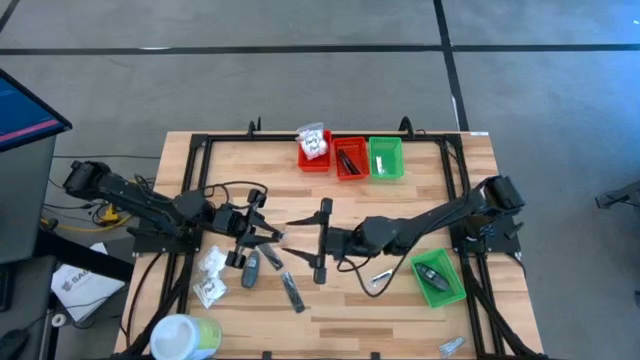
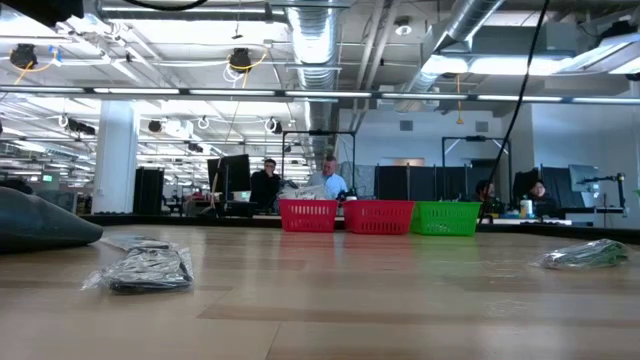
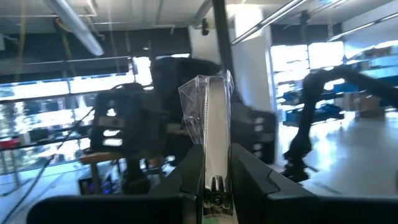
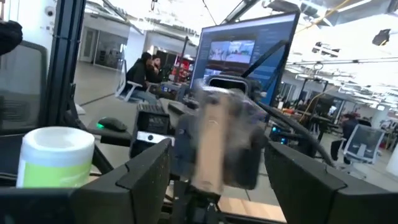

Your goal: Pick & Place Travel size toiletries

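Note:
My left gripper (image 1: 268,234) (image 3: 216,163) hovers over the table's left half, shut on a slim pale stick in a clear crinkly packet (image 3: 208,102) (image 1: 285,234). My right gripper (image 1: 324,240) (image 4: 217,186) faces it from the right, open wide. In the right wrist view the blurred packet (image 4: 211,143) and the left gripper show between its fingers, apart from them. More toiletries lie on the table: white packets (image 1: 210,260) (image 1: 208,291), dark sticks (image 1: 250,268) (image 1: 292,291) and a silvery sachet (image 1: 382,278). My left gripper pinches the packet's lower end (image 3: 215,152) between its two fingers (image 3: 191,171). The fingers point level toward the table's right. The stick stands upright across the fingers, and the packet's free end (image 3: 205,87) sticks up above them. It is lifted clear of the table.
Two red bins (image 1: 314,152) (image 1: 349,158) and a green bin (image 1: 385,158) stand at the far edge. Another green bin (image 1: 437,276) holds a dark item near the right arm. A white-and-green tub (image 1: 185,335) (image 4: 55,158) stands at the near left corner. A sachet (image 1: 450,345) lies near right.

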